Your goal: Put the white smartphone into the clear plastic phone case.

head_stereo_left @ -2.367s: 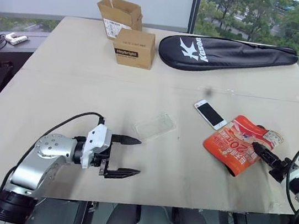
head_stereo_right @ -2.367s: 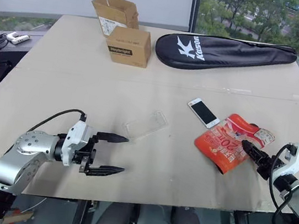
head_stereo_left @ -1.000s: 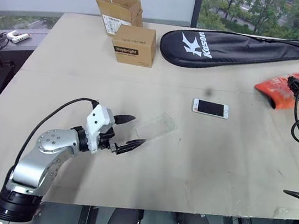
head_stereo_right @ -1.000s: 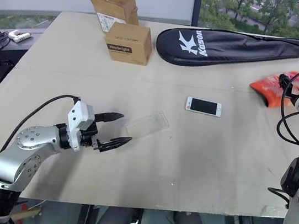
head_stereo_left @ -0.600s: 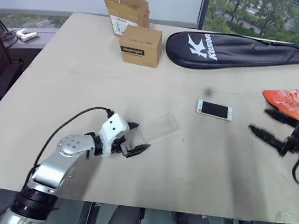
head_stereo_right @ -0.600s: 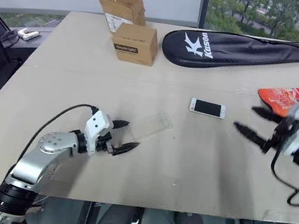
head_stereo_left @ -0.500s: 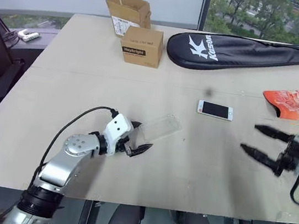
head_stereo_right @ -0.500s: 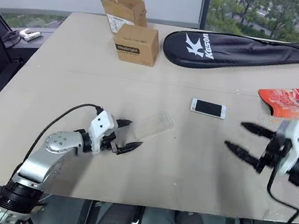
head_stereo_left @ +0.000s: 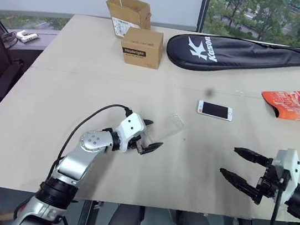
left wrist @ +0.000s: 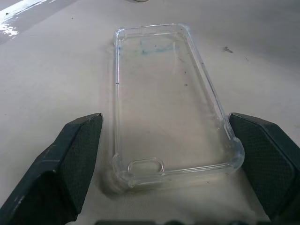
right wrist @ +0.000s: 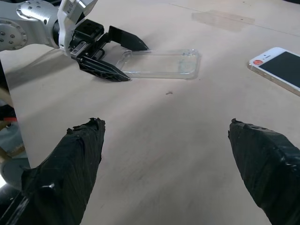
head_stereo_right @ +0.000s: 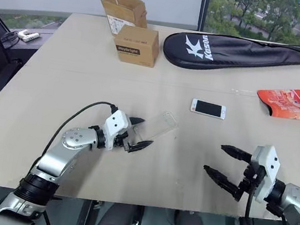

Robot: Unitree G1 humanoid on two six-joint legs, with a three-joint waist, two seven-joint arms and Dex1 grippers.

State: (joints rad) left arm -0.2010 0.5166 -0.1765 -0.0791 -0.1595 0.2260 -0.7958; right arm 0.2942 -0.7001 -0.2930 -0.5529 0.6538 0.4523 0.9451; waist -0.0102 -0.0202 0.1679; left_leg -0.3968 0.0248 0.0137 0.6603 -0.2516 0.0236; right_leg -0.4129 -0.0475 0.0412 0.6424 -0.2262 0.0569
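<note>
The white smartphone [head_stereo_left: 215, 110] lies flat, screen up, right of the table's middle. The clear plastic phone case [head_stereo_left: 168, 127] lies flat to its front left. My left gripper [head_stereo_left: 152, 134] is open, and its black fingers [left wrist: 79, 154] stand on either side of the case's [left wrist: 164, 93] near end, with a small gap each side. My right gripper [head_stereo_left: 230, 161] is open and holds nothing; it hovers over bare table near the front right edge, well in front of the phone [right wrist: 279, 68].
An orange snack pouch [head_stereo_left: 295, 105] lies at the far right. A black racket bag [head_stereo_left: 237, 47] and two cardboard boxes [head_stereo_left: 142, 47] [head_stereo_left: 128, 11] stand at the back. The table's front edge [head_stereo_left: 170, 207] runs in front of both grippers.
My left gripper moved forward until its fingers straddle the case's near end. My right gripper left the orange pouch at the far right and moved toward the front right of the table.
</note>
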